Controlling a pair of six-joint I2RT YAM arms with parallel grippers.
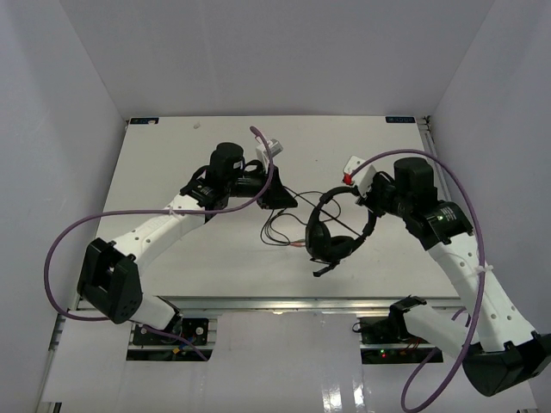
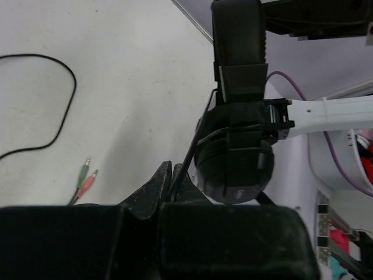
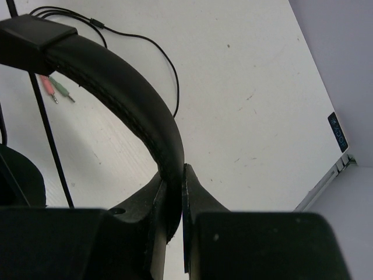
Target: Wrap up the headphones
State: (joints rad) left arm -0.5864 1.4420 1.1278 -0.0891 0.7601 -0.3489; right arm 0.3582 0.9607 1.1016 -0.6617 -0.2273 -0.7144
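- Right gripper [image 3: 173,186] — jaws closed tight on the padded headband [image 3: 128,99], which runs straight between them and arches away up and left.
- Left gripper [image 2: 169,184] — jaws all but shut. The thin cable [image 2: 74,87] appears pinched at their tips, though the contact itself is too fine to confirm.
- Headphones [image 1: 331,231] — right of centre, held up above the worktop [image 1: 215,267], between the two grippers. One earcup [image 2: 233,163] sits just beyond the left jaws. The cups hang clear of the worktop.
- Cable, remainder — runs in slack loops across the worktop left of the headphones and ends in two coloured plugs [image 2: 86,178] lying flat, apart from both jaws.
- Handling, judged: light item. The headband is stiff and springy with a soft covering, so it makes a sound hold. The earcups are bulky and likely to swing.
- Handling, cable: limp and thin, liable to slip or snag. Best pinched close to the earcup and fed under light tension.
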